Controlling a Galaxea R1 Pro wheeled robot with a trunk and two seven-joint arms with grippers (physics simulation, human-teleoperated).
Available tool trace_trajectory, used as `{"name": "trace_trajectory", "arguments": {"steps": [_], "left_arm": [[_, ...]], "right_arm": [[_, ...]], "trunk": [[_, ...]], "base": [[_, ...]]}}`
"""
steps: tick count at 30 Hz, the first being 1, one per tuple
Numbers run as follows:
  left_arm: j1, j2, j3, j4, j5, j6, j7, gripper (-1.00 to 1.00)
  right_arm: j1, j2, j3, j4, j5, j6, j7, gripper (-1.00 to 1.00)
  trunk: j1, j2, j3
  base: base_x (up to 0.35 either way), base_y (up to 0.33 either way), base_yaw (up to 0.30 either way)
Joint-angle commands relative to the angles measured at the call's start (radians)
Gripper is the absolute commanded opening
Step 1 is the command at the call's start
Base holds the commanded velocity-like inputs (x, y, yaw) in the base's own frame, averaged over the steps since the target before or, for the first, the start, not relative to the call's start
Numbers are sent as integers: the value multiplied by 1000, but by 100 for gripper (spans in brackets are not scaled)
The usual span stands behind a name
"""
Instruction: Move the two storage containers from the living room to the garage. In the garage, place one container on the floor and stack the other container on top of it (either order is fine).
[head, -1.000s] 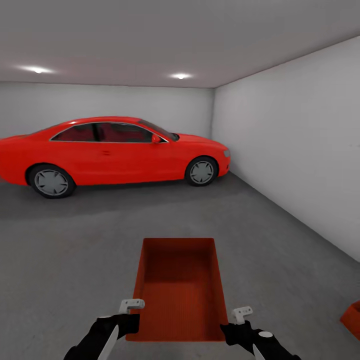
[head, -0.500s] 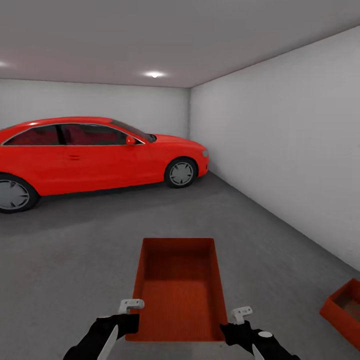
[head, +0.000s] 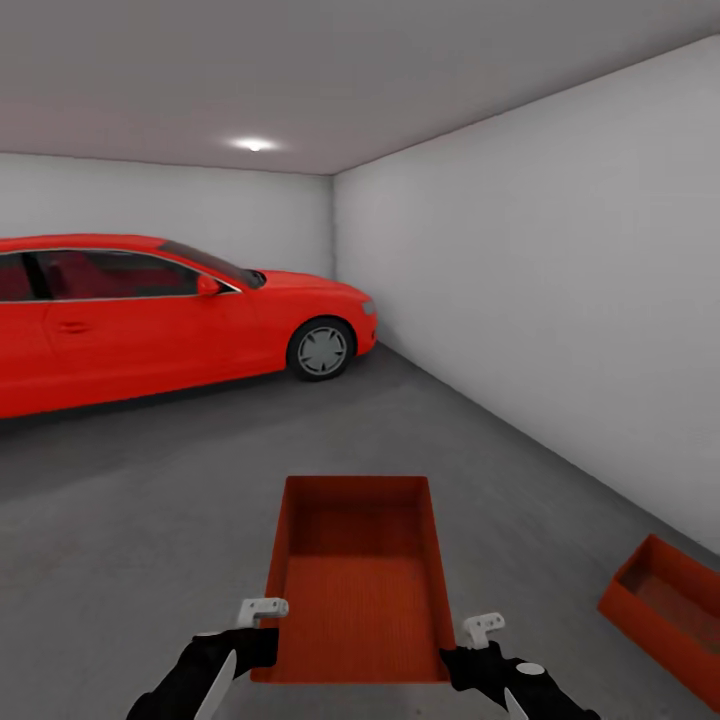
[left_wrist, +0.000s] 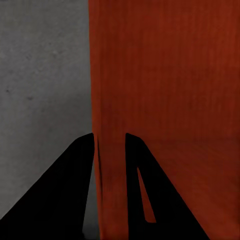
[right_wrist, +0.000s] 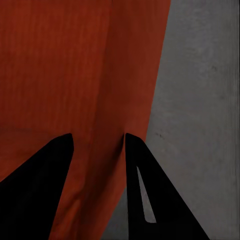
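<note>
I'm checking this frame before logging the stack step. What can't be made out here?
- Second storage container, head view: its far end is cut off by the picture's right edge.
- Red car, head view: rear cut off by the left edge.
- Carried storage container, head view: its underside is hidden by its own walls; near corners covered by the left hand and right hand.

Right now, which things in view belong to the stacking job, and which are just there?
Part of the job:
- held container, its side walls pinched by the left claw and the right claw
- second container on the garage floor, at the robot's right

Just there:
- red car
- white walls
- ceiling light
</note>
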Motion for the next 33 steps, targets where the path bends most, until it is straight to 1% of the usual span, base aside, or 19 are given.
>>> {"name": "trace_trajectory", "arguments": {"steps": [1, 14, 17, 33], "left_arm": [[0, -12, -2, -3, 8, -62, 5, -100], [0, -13, -2, -3, 8, -61, 5, -100], [0, -13, -3, -3, 8, -61, 5, -100], [0, -13, -4, -3, 7, -61, 5, -100]], "right_arm": [[0, 25, -3, 2, 9, 6, 3, -100], [0, 25, -3, 2, 9, 6, 1, -100], [0, 25, -3, 2, 8, 6, 1, -100], [0, 25, -3, 2, 8, 6, 0, -100]], "trunk": [[1, -1, -1], [1, -1, -1], [1, -1, -1], [1, -1, -1]], "base": [[15, 0, -276], [3, 0, -276], [111, 0, -276], [300, 0, -279]]}}
